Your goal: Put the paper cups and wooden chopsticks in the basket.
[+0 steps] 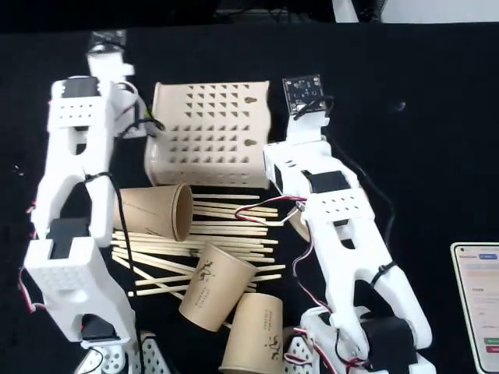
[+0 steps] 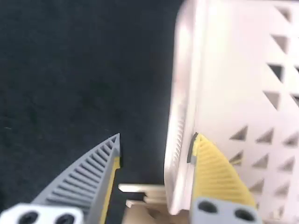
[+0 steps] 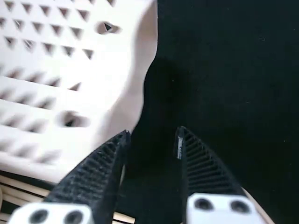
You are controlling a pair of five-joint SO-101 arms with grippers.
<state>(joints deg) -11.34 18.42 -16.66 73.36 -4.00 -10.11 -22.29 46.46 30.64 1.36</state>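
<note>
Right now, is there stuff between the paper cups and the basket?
Yes: wooden chopsticks lie scattered between the two nearer paper cups and the basket. The third cup lies right by the basket, nothing visible between.

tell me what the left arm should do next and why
Probably close the left gripper on the basket wall. Its jaws stand open astride that wall, and the basket seems to lie perforated face up, so it likely needs turning before the paper cups and wooden chopsticks on the table can go in.
</note>
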